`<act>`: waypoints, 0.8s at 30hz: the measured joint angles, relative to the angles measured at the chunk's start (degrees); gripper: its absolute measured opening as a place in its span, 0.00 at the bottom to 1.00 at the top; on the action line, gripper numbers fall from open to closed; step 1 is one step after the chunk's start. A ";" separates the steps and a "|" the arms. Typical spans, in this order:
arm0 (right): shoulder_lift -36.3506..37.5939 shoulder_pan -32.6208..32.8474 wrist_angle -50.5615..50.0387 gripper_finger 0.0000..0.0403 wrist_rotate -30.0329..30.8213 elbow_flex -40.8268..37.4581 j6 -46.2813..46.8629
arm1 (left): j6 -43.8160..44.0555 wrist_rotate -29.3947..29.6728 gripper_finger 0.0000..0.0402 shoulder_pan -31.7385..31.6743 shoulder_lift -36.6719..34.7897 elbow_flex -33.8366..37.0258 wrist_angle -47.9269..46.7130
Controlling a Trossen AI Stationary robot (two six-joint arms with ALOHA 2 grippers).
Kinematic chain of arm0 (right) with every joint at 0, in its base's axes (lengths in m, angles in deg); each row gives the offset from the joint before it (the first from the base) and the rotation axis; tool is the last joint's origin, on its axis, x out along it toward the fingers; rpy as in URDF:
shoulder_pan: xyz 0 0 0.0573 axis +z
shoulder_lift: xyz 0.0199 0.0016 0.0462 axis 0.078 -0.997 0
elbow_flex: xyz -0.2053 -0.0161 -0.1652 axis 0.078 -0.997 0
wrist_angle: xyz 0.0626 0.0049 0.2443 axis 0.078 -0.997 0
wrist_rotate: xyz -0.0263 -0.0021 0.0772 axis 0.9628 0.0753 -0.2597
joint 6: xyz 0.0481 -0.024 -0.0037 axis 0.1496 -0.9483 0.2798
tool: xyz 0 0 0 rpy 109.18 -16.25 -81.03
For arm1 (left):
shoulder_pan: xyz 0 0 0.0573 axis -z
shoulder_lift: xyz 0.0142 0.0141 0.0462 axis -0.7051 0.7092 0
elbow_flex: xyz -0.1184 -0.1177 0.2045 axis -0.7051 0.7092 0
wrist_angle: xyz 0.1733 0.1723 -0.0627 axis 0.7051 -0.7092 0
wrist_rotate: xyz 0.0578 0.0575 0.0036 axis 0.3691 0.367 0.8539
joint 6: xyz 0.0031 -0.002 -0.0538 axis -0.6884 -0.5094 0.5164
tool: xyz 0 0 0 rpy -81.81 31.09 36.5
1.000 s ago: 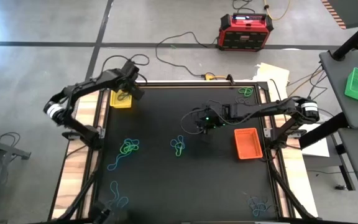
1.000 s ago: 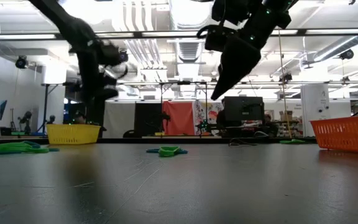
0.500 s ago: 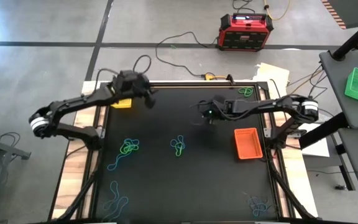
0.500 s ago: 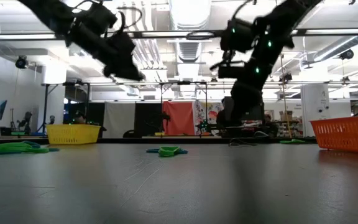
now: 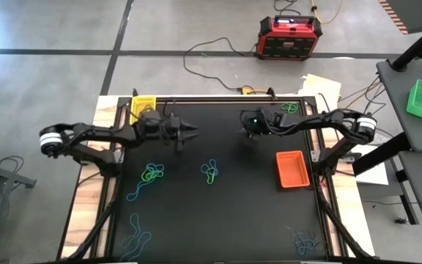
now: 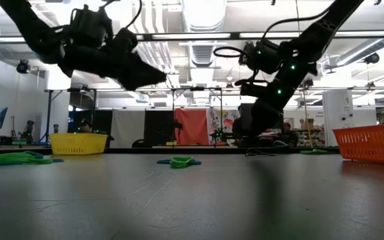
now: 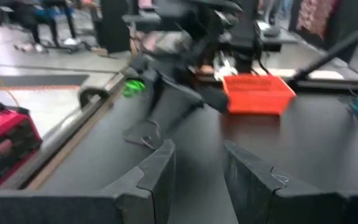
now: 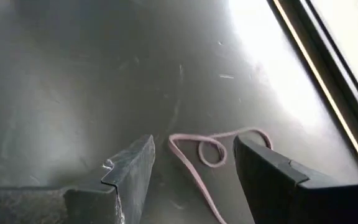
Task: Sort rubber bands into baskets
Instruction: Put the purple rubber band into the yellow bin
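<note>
Rubber bands [image 5: 152, 174] lie scattered over the bench [image 5: 218, 213]; we see the yellow basket [image 5: 143, 107] at its far-left corner and the orange basket [image 5: 292, 169] by the right edge. Left gripper [image 5: 190, 133] and right gripper [image 5: 250, 134] hover above the far half, both jaws parted and holding nothing.

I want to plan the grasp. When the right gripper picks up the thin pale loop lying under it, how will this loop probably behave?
The pale loop lies flat in loose curls on the black table, so it is probably floppy and will dangle. It looks very thin, likely light, and may slip between the fingers of the open right gripper.
</note>
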 joint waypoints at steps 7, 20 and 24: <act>-0.13 -3.03 0.90 0.53 -2.90 -1.08 -0.26 | 3.12 0.32 0.29 0.41 0.65 3.19 0.30; -8.19 -4.66 3.62 0.53 -4.24 -0.68 1.45 | 5.46 0.66 0.29 0.52 0.70 7.56 2.35; -7.89 -4.68 3.68 0.47 -4.52 -0.68 2.04 | 5.73 0.71 0.29 0.52 0.69 7.90 2.40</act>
